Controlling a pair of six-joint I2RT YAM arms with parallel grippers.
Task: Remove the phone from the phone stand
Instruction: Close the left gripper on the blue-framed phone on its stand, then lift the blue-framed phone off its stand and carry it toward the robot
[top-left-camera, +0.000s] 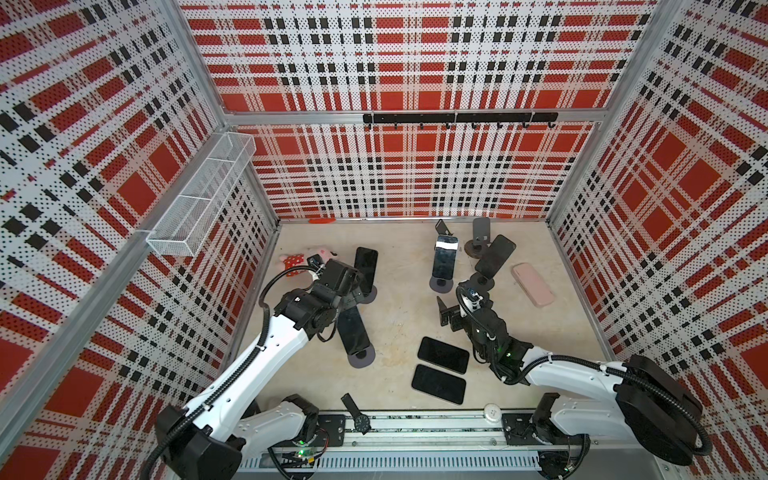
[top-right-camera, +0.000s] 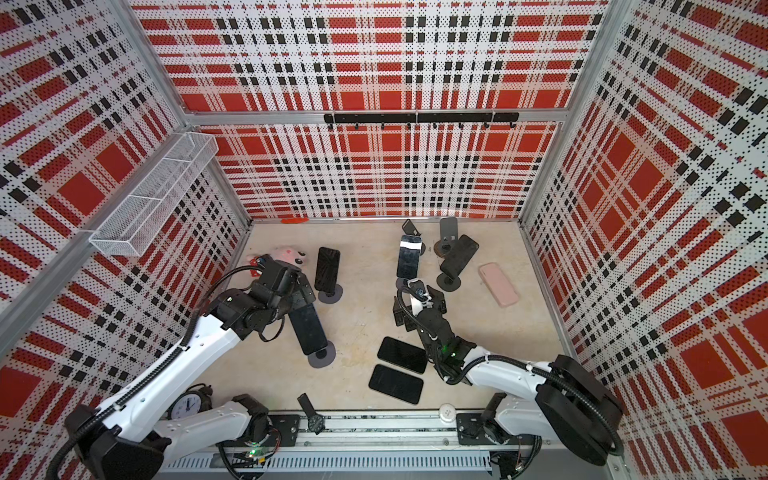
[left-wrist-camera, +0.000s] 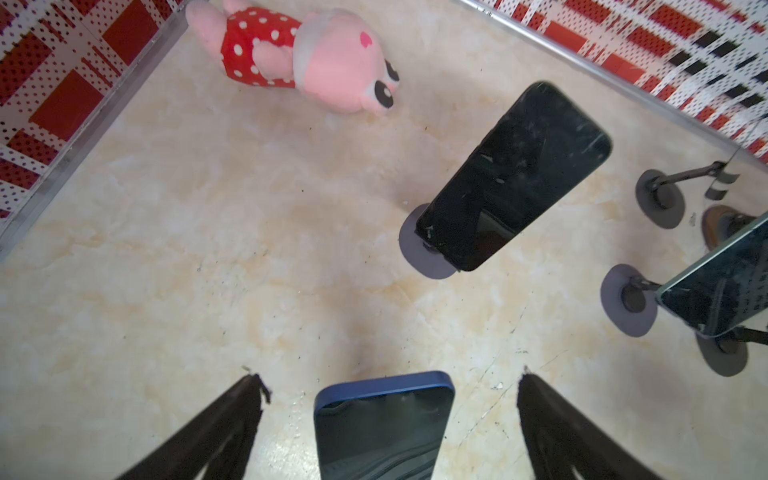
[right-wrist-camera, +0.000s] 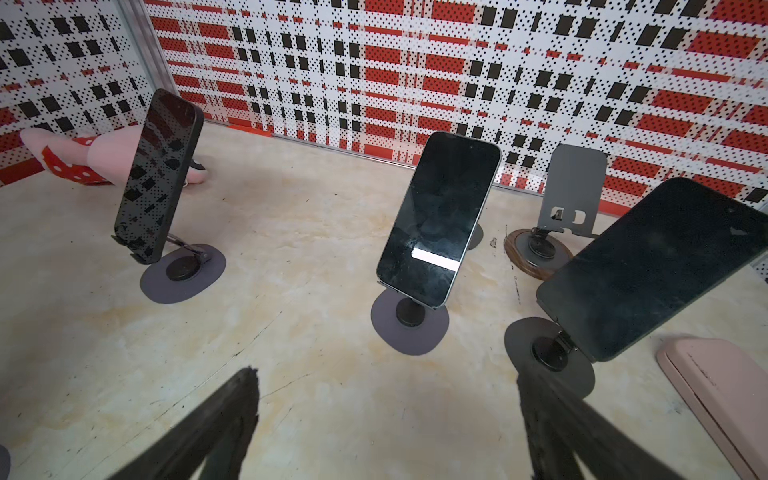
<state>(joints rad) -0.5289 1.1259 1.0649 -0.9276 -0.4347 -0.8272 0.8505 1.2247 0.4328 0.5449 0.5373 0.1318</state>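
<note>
Your left claw (left-wrist-camera: 388, 376) stands wide, empty; the blue phone (left-wrist-camera: 382, 428) leans on its stand (top-left-camera: 360, 356) right between the fingers (left-wrist-camera: 224, 428). Likely rigid, slick glass, light: pinch its long edges, not the faces. Right claw (right-wrist-camera: 386, 376) wide, empty.

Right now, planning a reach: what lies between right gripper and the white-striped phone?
Bare table, then its stand base, in the right wrist view.

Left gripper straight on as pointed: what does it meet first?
Probably the blue phone: its top edge sits centred between the open fingers of the left gripper. Past it only bare table shows, though depth is unclear.
</note>
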